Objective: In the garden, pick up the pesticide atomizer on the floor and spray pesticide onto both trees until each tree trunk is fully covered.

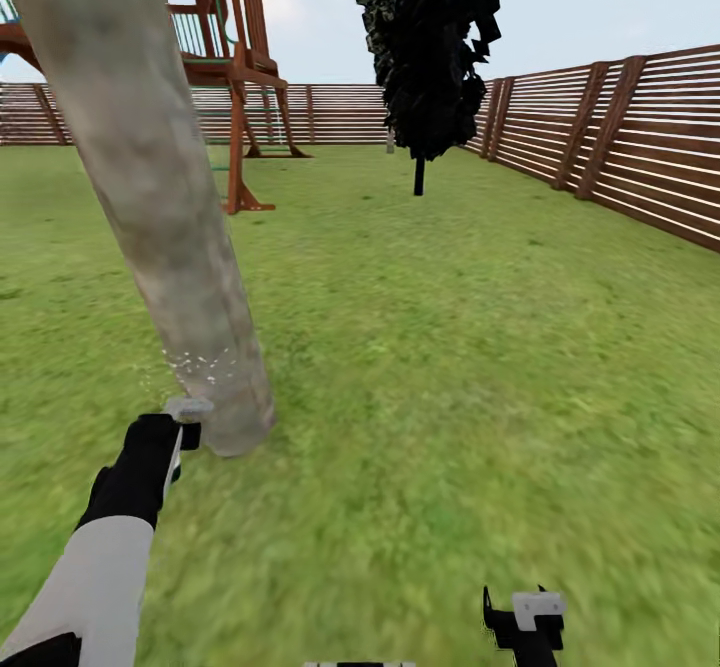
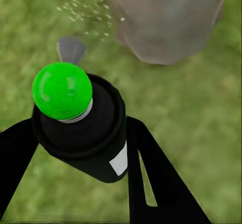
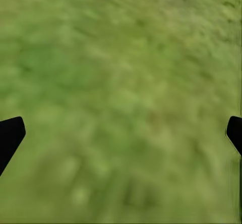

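Observation:
A thick grey-brown tree trunk point(image 1: 165, 197) leans across the left of the head view and meets the grass lawn point(image 1: 450, 347) close in front of me. My left gripper point(image 1: 178, 435) is shut on the pesticide atomizer point(image 2: 80, 126), a black bottle with a bright green cap, right beside the trunk's base point(image 2: 166, 20). Fine white pesticide specks point(image 1: 200, 362) hang on and around the lower trunk, and the specks point(image 2: 83, 5) also float beside it. The second tree point(image 1: 430, 37) stands far back with dark foliage. My right gripper point(image 1: 525, 612) is open over bare grass point(image 3: 121, 103).
A brown slat fence point(image 1: 620, 137) runs along the right and the back of the lawn. A red-brown wooden play tower point(image 1: 230, 57) stands at the back left behind the trunk. Grass stretches wide between the two trees.

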